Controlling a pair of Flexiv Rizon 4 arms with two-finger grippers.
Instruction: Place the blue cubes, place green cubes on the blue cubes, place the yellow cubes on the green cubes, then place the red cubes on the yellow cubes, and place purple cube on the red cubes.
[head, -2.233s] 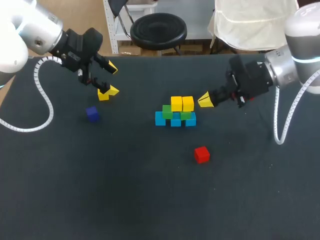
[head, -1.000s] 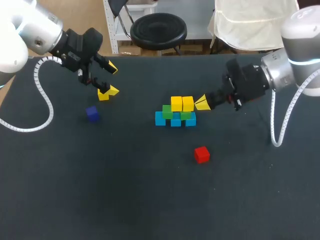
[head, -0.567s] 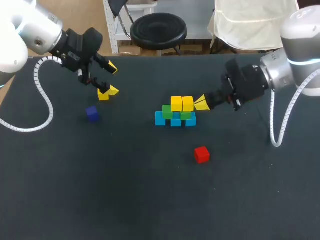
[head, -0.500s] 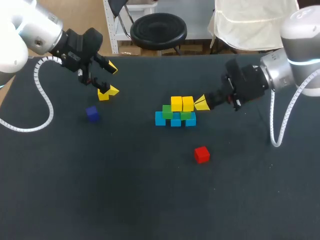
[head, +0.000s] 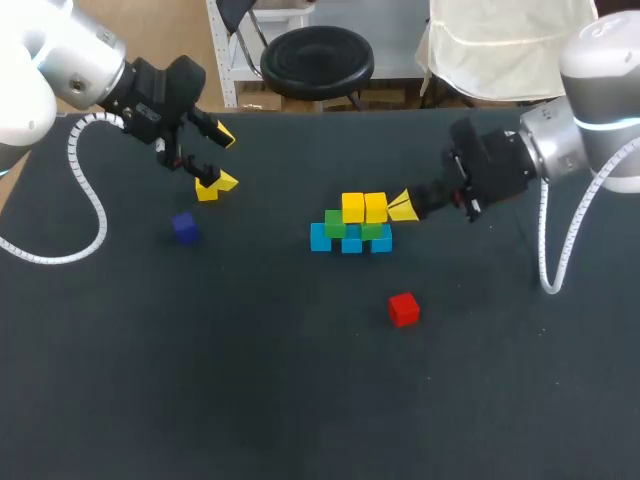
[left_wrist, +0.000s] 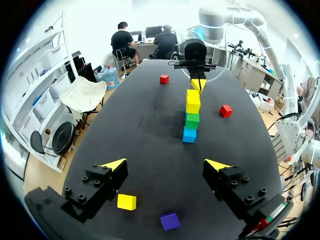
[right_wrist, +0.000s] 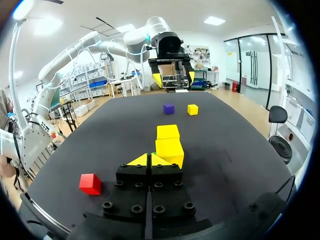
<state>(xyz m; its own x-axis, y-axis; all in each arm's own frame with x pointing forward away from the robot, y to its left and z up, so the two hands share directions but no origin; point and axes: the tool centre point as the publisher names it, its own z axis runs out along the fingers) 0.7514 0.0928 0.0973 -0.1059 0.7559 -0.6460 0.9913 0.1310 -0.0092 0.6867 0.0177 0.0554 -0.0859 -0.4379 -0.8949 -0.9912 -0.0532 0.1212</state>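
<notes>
**Right gripper closes in on the yellow layer**

Over the last couple of seconds our right gripper (head: 403, 207) has slid in from 3 o'clock of the stack. For the past second it has sat still, its tips just at the side of the nearer of the two yellow cubes (head: 364, 207). Its fingers are pressed together with nothing between them. We read that as a nudge to square up the yellow layer, not a pick. The cubes show no visible shift.

Our left gripper (head: 218, 160) has not moved. It hangs at 10 o'clock of the table (head: 300, 400) with fingers spread wide and empty.

The blue cubes (head: 350, 243) form the base, with the green cubes (head: 336, 222) on them and the yellow pair on top. So the red layer is next, we judge. A red cube (head: 404, 309) waits at 5 o'clock of the stack, and the purple cube (head: 185, 227) lies at 9 o'clock, well apart. A loose yellow cube (left_wrist: 126, 201) lies near the left gripper.

The cubes look rigid, smooth and square-edged, with a slight sheen. The table looks dark and matte, and the fingertips are wedge-shaped.
</notes>
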